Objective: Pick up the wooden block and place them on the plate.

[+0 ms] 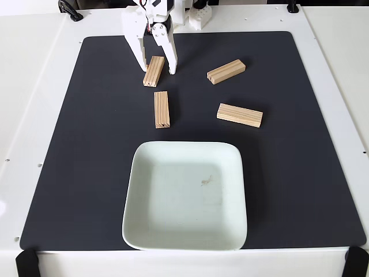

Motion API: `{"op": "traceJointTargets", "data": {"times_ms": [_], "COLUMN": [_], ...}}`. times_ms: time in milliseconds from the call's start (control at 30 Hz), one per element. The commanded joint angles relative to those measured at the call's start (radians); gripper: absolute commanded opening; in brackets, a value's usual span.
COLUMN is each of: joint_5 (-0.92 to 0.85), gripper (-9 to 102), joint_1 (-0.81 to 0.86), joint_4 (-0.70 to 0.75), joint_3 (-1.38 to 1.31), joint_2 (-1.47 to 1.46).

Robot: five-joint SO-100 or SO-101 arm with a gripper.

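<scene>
**Gripper over one block, plate w/ no blocks in it**

Nearest to me in the fixed view is the plate (185,231). It's big, pale green-white and shiny, w/ round corners and a raised edge. A little brown speck (206,181) sits in the middle. No wood is on it. It rests on a black mat (305,173) that covers most of the white table (34,115).

Just past the plate's far-left corner lies a wooden block (162,109), pointing away from me. To the right of it, a bit apart, a second block (239,115) lies almost sideways. Further back on the right is a third block (226,71), tilted.

At the far end is the white arm. Its gripper (157,68) points down w/ the two fingers (171,60) spread apart, one on each side of the fourth block's (153,71) far end. That block lies flat on the mat, approx. pointing at me. I can't tell if the fingers touch the wood, prob. not squeezing.
</scene>
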Motion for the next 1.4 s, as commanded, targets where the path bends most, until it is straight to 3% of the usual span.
{"op": "traceJointTargets", "data": {"times_ms": [0,733,800,900,933,1267,1367], "joint_5": [0.006,0.006,0.006,0.006,0.006,0.008,0.095], "gripper": [24,24,19,0,-2,0,0], "joint_1": [0.0,0.011,0.011,0.011,0.011,0.011,-0.006], "joint_4": [-0.009,-0.009,-0.009,-0.009,-0.009,0.006,0.038], "joint_3": [-0.034,-0.081,-0.08,-0.071,-0.066,-0.081,-0.156], "joint_2": [-0.002,-0.115,-0.118,-0.118,-0.118,-0.1,-0.052]}}
